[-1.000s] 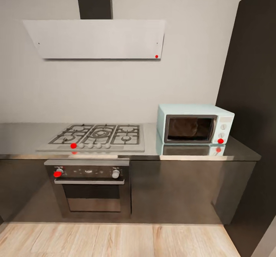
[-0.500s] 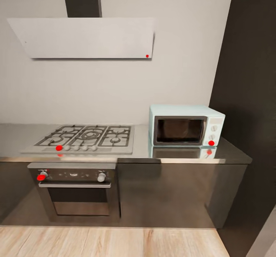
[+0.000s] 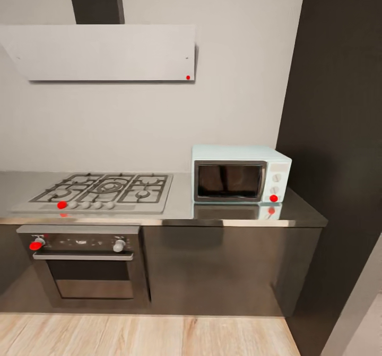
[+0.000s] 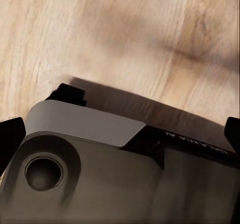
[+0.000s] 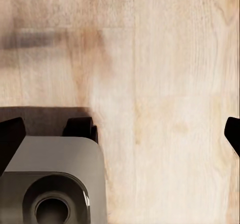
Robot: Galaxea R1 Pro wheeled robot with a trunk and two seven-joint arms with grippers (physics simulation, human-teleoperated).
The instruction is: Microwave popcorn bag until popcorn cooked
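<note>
The pale mint-blue microwave (image 3: 241,174) stands at the right end of the grey countertop (image 3: 180,208), its dark glass door closed and a red light by its knobs. The popcorn bag is out of view. My left gripper (image 4: 120,134) hangs open above the wooden floor and the robot's grey base, with one black fingertip (image 4: 11,134) at each side of the left wrist view. My right gripper (image 5: 120,131) is open too, with its black fingertips (image 5: 10,139) wide apart over the floor and nothing between them.
A gas cooktop (image 3: 101,189) is set into the counter left of the microwave, above a built-in oven (image 3: 85,263). A grey hood (image 3: 101,52) hangs on the wall. A tall dark cabinet (image 3: 339,159) closes off the right side. Light wood floor (image 3: 143,335) lies ahead.
The whole head picture has slid left, so the camera has moved or turned to the right. Microwave, cooktop and oven keep their places relative to one another.
</note>
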